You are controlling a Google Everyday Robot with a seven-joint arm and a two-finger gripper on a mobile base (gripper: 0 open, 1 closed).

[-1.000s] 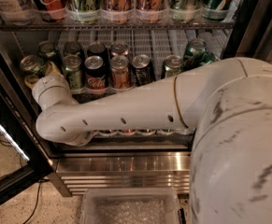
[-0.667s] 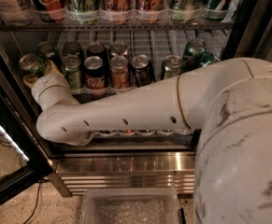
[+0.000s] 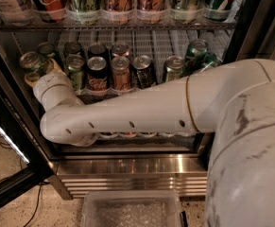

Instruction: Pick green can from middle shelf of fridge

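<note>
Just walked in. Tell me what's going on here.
A robot arm is stretched sideways into the open fridge, across the front of the middle shelf. Its pincer is at the shelf's far left end, right at the green can in the front row. That can is being lifted off the shelf beside the other cans. The pincer has hold of it.

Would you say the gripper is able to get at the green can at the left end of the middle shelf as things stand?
Yes: the gripper already has hold of the green can, at the front row's left end.
</note>
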